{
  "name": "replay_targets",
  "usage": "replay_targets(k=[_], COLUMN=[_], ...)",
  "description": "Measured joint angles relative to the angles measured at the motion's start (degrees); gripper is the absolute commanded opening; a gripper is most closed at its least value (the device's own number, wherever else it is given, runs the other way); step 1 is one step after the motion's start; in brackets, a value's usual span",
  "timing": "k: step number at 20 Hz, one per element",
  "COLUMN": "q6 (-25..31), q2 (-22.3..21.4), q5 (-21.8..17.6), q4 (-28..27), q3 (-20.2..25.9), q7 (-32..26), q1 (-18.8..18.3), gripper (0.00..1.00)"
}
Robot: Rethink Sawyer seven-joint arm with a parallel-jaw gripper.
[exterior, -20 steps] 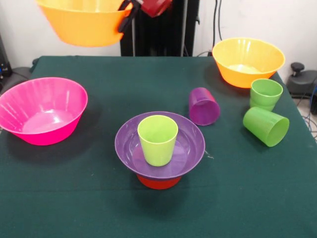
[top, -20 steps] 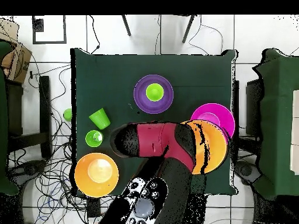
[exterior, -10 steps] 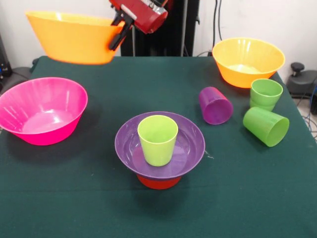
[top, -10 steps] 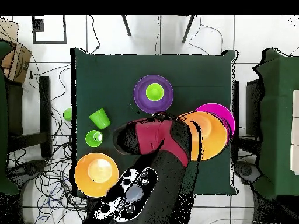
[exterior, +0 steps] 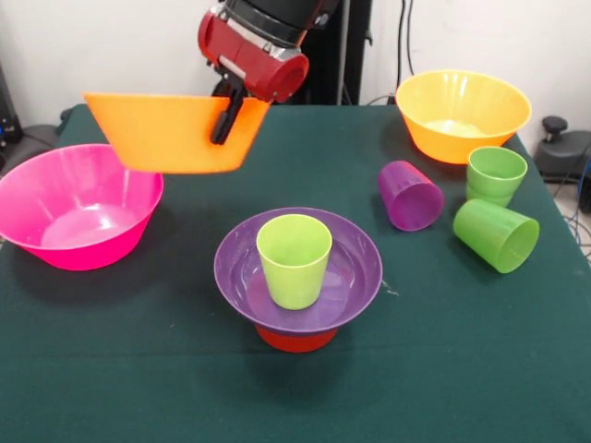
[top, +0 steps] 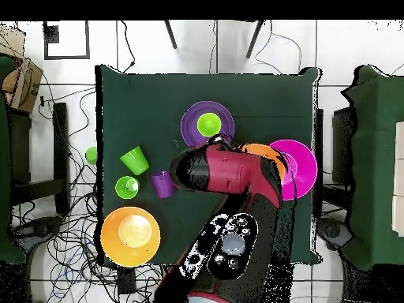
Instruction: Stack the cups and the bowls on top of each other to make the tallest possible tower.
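One big glossy orange-yellow plastic bowl point(exterior: 175, 132) is hanging from my gripper point(exterior: 224, 118), whose fingers are pinching its rim wall so it is riding level and mouth-up above the table point(exterior: 443, 369). I am holding it clear of the big pink plastic bowl point(exterior: 76, 205) at the table's edge, because the tower point(exterior: 297, 275), topped by its yellow-green plastic tumbler point(exterior: 294, 259), is standing toward the table's middle.

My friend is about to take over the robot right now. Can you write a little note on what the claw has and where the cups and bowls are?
Claw: shut on the rim of an orange bowl, held in the air between the pink bowl and the tower.
Done: the tower has a small red bowl, purple bowl and yellow-green cup.
Left: carried bowl, pink bowl, second orange bowl, purple cup lying down, two green cups.
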Motion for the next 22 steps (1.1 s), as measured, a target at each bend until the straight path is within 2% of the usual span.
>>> replay_targets(k=[5,6,7,10,11,13,17,18,19,22], q6=[0.00,0.01,0.13,0.80,3.74,6.18,14.77,17.27,22.54,26.28], q2=[-1.30,-2.18,-3.41,-4.00,-4.99,-5.53,-6.74,-6.98,-7.19,-7.16], q5=[2.49,3.71,5.40,6.34,7.93,8.86,11.28,11.90,12.96,13.48], q4=[0.35,0.80,1.49,1.71,1.78,1.78,1.77,1.77,1.77,1.78], q3=[3.29,5.07,7.29,8.24,9.64,10.39,12.53,13.19,14.55,15.43], q7=[0.00,0.00,0.00,0.00,0.00,0.00,0.00,0.00,0.00,0.00], q1=[-2.20,-3.15,-4.34,-4.80,-5.37,-5.68,-6.78,-7.22,-8.20,-8.80], gripper=[0.00,0.00,1.00,1.00,1.00,1.00,1.00,1.00,1.00,1.00])
